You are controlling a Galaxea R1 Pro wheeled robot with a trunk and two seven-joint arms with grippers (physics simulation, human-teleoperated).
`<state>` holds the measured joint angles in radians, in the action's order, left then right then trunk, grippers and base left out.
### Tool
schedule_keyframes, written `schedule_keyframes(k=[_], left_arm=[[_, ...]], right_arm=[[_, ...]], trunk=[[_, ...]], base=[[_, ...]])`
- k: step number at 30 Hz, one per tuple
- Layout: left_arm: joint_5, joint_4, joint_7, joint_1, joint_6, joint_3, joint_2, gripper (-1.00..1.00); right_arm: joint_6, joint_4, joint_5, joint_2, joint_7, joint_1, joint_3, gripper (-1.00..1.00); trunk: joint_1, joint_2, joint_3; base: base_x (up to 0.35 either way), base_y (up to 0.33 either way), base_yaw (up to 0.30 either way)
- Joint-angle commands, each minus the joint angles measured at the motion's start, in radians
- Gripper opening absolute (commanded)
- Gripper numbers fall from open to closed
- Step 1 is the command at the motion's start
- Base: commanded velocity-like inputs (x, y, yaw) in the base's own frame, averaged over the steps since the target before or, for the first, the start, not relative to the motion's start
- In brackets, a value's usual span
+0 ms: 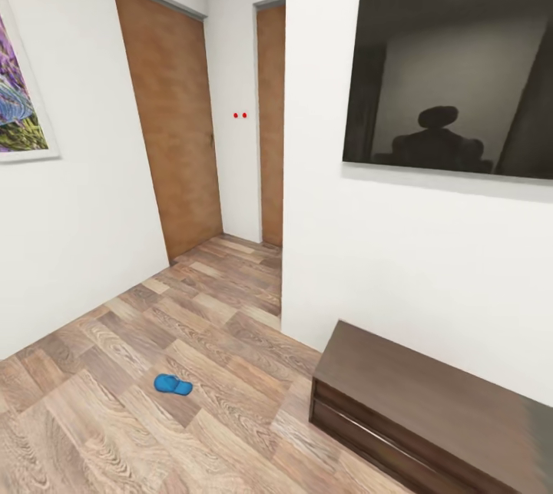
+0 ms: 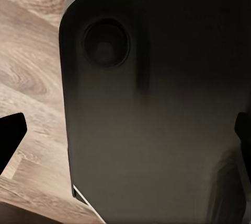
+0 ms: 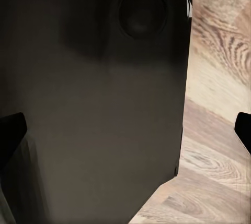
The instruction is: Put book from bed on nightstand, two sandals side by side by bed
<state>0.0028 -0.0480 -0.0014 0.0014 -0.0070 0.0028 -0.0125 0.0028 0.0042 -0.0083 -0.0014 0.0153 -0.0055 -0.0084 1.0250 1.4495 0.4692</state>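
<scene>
Head view: one blue sandal (image 1: 172, 384) lies alone on the wood-plank floor (image 1: 230, 340), near a long low dark TV cabinet (image 1: 430, 402) under a wall-mounted screen (image 1: 453, 56); two wooden doors (image 1: 173, 125) stand beyond. The second sandal, book and bed are out of frame.

Left wrist view: fingers (image 2: 11, 135) spread wide, empty, a dark robot body panel (image 2: 157, 119) between them.

Right wrist view: fingers (image 3: 10, 132) likewise wide and empty. Turning here could clip the cabinet.
</scene>
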Motion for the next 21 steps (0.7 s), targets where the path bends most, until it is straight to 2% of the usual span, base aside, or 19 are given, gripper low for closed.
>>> schedule_keyframes(k=[1,21], left_arm=[[0.0,-0.001,0.0,0.0,-0.001,0.0,0.0,1.0],[0.0,-0.007,0.0,0.0,-0.011,0.0,0.0,1.0]], right_arm=[[0.0,0.0,-0.001,0.0,0.002,-0.001,-0.001,1.0],[0.0,0.0,-0.001,0.0,0.003,-0.001,-0.001,1.0]], trunk=[[0.0,0.0,0.001],[0.0,0.0,0.001]], base=[[0.0,0.0,0.284],[0.0,0.0,0.284]])
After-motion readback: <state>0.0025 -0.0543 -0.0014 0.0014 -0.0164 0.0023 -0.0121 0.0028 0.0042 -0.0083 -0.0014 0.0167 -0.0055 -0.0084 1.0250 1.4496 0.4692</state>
